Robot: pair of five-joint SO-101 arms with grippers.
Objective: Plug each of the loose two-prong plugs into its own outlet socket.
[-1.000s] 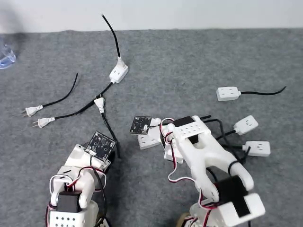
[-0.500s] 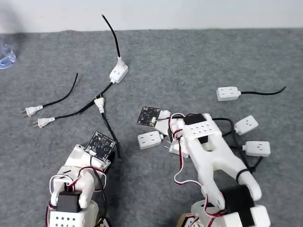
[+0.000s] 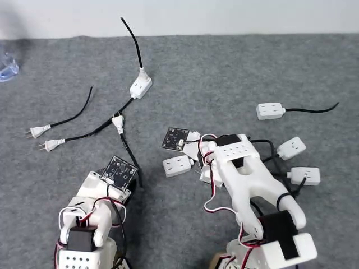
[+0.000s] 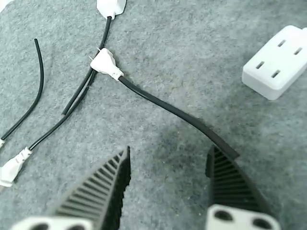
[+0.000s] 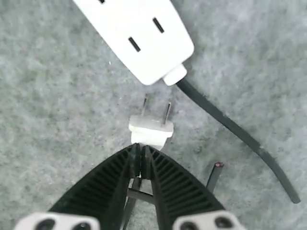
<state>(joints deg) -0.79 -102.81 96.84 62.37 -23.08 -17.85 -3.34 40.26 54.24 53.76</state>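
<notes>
The right fingers [image 5: 112,184] pinch a plug [image 5: 150,130], seemingly at its tail; left fingers [image 4: 108,184] gape wide.

You are looking at a mottled grey bench [image 3: 235,67] carrying white outlet sockets [image 3: 268,110] and white plugs [image 3: 37,131] trailing black cords [image 4: 168,109]. Your right claw [image 5: 140,155] and left claw [image 4: 168,163] are showing black ribbed fingers [image 4: 112,179] on white bases, and the plug [image 5: 150,130] in the right claw is showing off-white with dark prongs. The white arms [image 3: 252,179] are wearing red, white and black wires [image 3: 208,193].
</notes>
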